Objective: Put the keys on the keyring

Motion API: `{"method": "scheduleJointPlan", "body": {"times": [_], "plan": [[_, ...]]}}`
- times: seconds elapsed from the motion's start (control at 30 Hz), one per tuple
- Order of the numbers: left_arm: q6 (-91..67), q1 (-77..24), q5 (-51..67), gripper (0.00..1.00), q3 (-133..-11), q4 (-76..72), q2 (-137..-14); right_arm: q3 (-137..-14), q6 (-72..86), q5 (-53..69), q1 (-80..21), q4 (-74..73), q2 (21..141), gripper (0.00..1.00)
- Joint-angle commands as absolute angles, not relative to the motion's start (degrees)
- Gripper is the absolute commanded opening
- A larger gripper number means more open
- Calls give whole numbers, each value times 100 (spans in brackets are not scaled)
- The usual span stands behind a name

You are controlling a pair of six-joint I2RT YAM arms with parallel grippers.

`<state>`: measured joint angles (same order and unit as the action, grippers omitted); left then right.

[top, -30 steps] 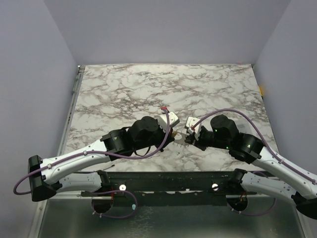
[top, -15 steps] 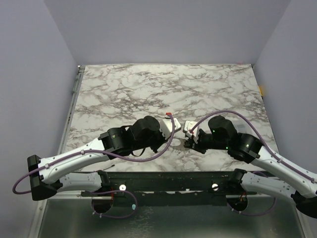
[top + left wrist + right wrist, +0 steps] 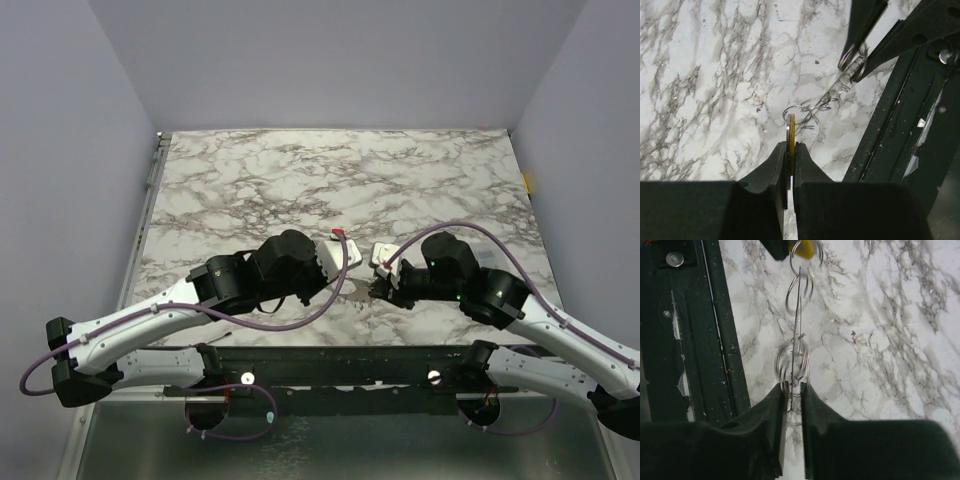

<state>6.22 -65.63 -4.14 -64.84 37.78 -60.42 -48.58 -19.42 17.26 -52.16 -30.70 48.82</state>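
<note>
My left gripper [image 3: 791, 146] is shut on the yellow-headed key [image 3: 791, 131], seen edge-on between its jaws. A small ring [image 3: 799, 116] hangs at the key's tip, and thin blurred wire runs up to my right gripper [image 3: 855, 52]. In the right wrist view my right gripper [image 3: 793, 390] is opening around the thin grey keyring [image 3: 796, 330], seen edge-on and blurred, leading up to the key [image 3: 809, 249]. In the top view both grippers meet well above the table, the left gripper [image 3: 352, 272] beside the right gripper [image 3: 374, 287].
The marble table [image 3: 300, 180] stretches away behind the grippers. The black base rail [image 3: 340, 362] runs along the near edge and shows in the left wrist view [image 3: 900, 125] and the right wrist view [image 3: 690, 340].
The left arm has drawn back to the left and the right gripper has barely moved. The left still holds its piece and the right is opening around its own, joined between them.
</note>
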Motion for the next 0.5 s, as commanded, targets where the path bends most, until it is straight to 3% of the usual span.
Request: {"method": "scheduleJointPlan", "body": {"times": [0.0,0.17,0.47], "plan": [[890,-6451,-963,0,-6772,4026,-6048,-4843,-1862,1703,-5203,-3406,4947,31],[1044,-6447,-1189,0,-6905,3991,-6220,-4895,-1811,1590,-5203,-3445,4956,48],[1060,-6335,-1834,0,-6750,3679,-6742,-4839,-1628,868,-5203,-3174,4719,54]]}}
